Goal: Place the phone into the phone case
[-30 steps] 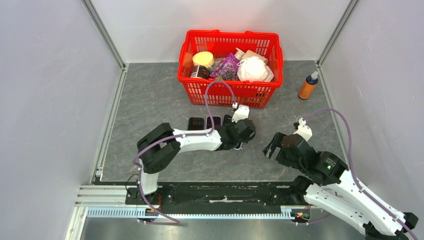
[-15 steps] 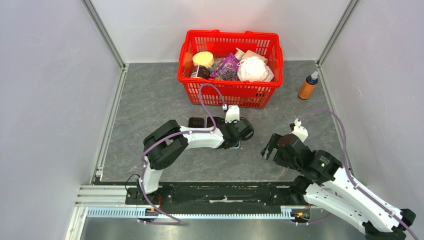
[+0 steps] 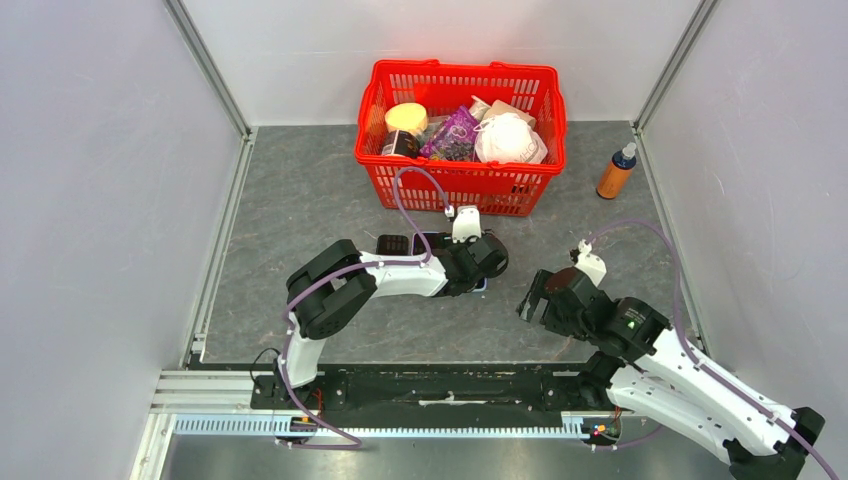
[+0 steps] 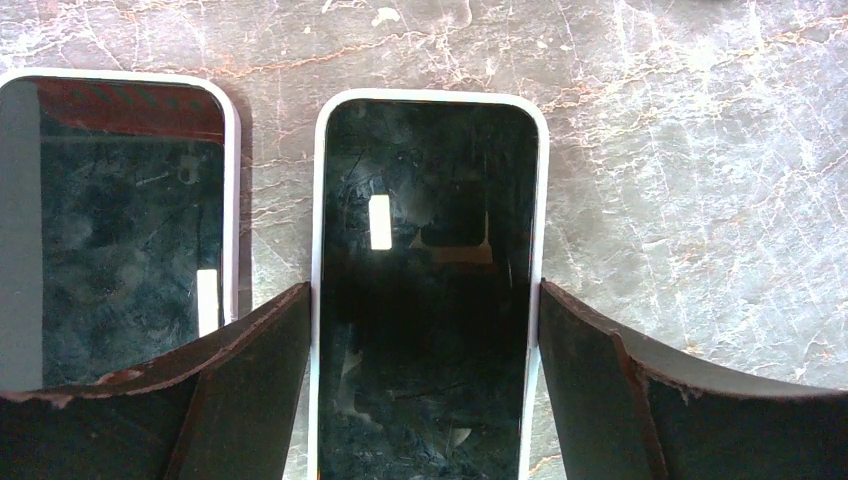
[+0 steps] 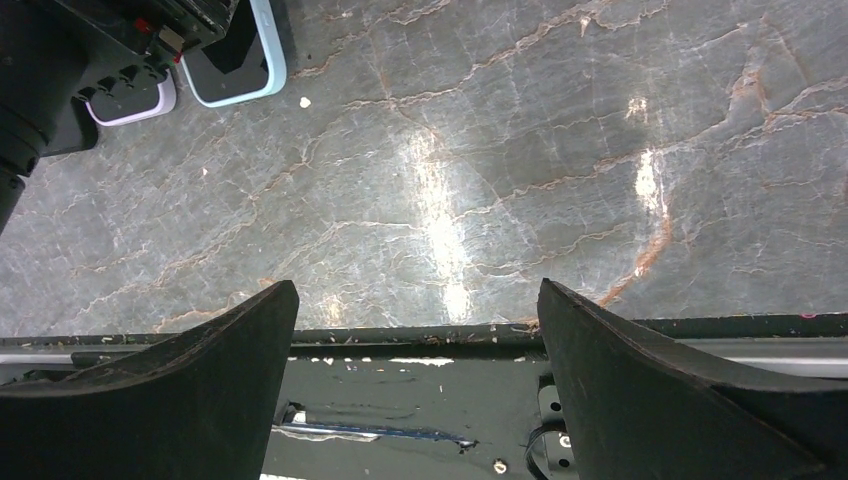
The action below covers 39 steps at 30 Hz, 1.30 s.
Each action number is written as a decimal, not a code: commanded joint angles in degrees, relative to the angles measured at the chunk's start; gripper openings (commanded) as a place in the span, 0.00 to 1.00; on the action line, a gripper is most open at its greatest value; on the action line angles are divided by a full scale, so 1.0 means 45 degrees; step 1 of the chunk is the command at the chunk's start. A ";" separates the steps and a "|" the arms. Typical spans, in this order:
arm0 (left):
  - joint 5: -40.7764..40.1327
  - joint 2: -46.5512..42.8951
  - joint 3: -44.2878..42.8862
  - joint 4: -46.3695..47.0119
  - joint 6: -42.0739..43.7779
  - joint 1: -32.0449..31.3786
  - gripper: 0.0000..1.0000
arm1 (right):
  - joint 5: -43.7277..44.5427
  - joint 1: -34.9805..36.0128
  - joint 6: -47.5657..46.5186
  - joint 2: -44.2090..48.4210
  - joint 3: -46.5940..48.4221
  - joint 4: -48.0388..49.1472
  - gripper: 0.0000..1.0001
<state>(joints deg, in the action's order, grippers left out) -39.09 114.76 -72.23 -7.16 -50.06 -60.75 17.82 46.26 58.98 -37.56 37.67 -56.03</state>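
The phone (image 4: 430, 180) lies flat on the bench (image 4: 700, 150), straddled by the left pincer (image 4: 425, 288); whether it is gripped cannot be told. The right pincer (image 5: 417, 285) is held open, empty. Fitting is judged not yet done.

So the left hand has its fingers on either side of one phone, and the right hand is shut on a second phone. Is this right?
No: the right wrist view shows the right hand open and empty, over bare table. The left hand does flank one phone with its fingers.
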 commanded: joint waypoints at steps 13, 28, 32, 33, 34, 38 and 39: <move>-0.0147 -0.1428 0.0392 0.0245 0.1071 0.0049 0.90 | 0.0065 -0.0029 0.0082 -0.0120 -0.0037 0.0405 0.97; 0.3267 -0.8474 0.3690 -0.4279 0.2370 0.0043 0.91 | -0.0224 -0.0026 -0.0639 -0.2798 0.0991 0.2129 0.97; 0.2845 -1.0206 0.4438 -0.4919 0.2664 0.0046 0.91 | 0.0046 -0.0027 -0.0949 -0.3316 0.0945 0.2964 0.97; 0.2683 -1.0650 0.4595 -0.4969 0.2721 0.0045 0.91 | 0.0118 -0.0026 -0.1072 -0.3457 0.0979 0.3167 0.97; 0.2440 -1.0993 0.4712 -0.5017 0.2674 0.0053 0.91 | 0.0252 -0.0026 -0.1191 -0.3642 0.1092 0.3266 0.97; 0.1800 -1.2184 0.5184 -0.5292 0.2101 0.0049 0.91 | 0.0781 -0.0026 -0.1494 -0.4306 0.1557 0.3524 0.97; 0.1597 -1.2466 0.5359 -0.5267 0.1803 0.0053 0.91 | 0.0761 -0.0027 -0.1549 -0.4407 0.1598 0.3703 0.97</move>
<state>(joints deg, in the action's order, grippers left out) -27.59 62.94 -50.06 -29.26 -40.60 -60.71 17.98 46.26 54.19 -55.77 41.19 -43.83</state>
